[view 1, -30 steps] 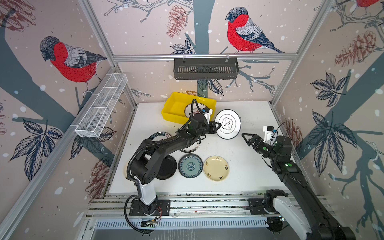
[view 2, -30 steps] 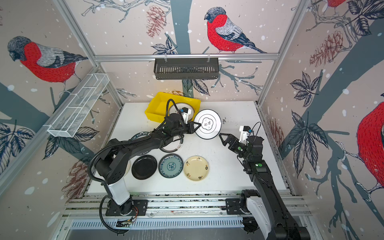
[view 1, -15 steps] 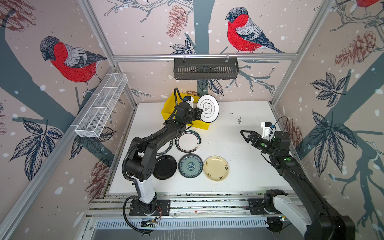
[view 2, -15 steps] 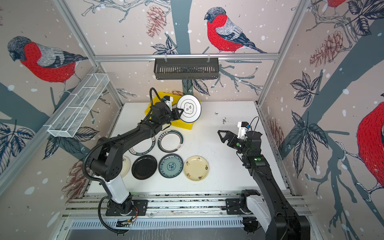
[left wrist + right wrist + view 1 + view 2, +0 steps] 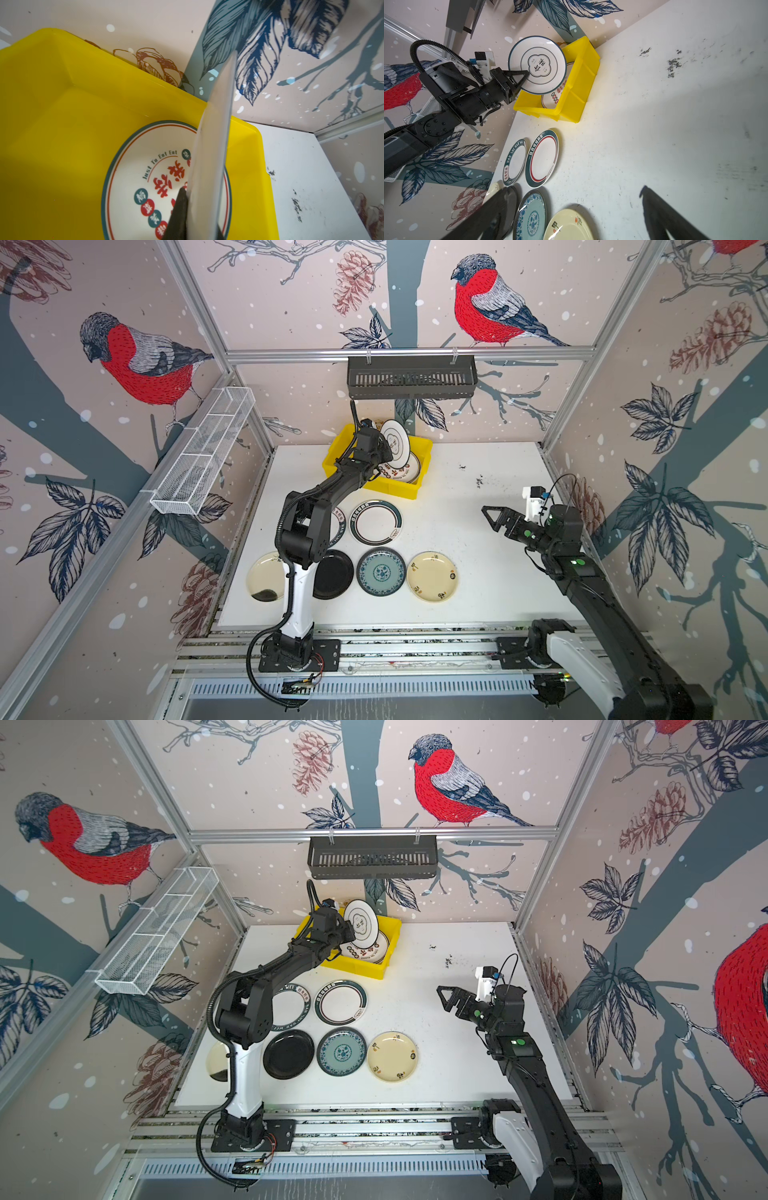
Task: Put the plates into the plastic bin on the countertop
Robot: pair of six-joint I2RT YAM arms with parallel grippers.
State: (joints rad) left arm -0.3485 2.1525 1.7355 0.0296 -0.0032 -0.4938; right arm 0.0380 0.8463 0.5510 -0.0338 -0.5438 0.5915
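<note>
My left gripper is shut on the rim of a white plate with a dark rim, holding it on edge over the yellow plastic bin. A white plate with red characters lies inside the bin. Several plates rest on the countertop: two with dark lettered rims, a black one, a blue-patterned one and two cream ones. My right gripper hovers open at the right, holding nothing.
A dark slotted basket hangs on the back wall above the bin. A white wire mesh tray is fixed to the left wall. Aluminium rails run along the front edge. Dark scuffs mark the back right.
My left gripper has carried the white plate from mid-table back and left to above the bin, turning it more on edge. The right arm stayed where it was.
</note>
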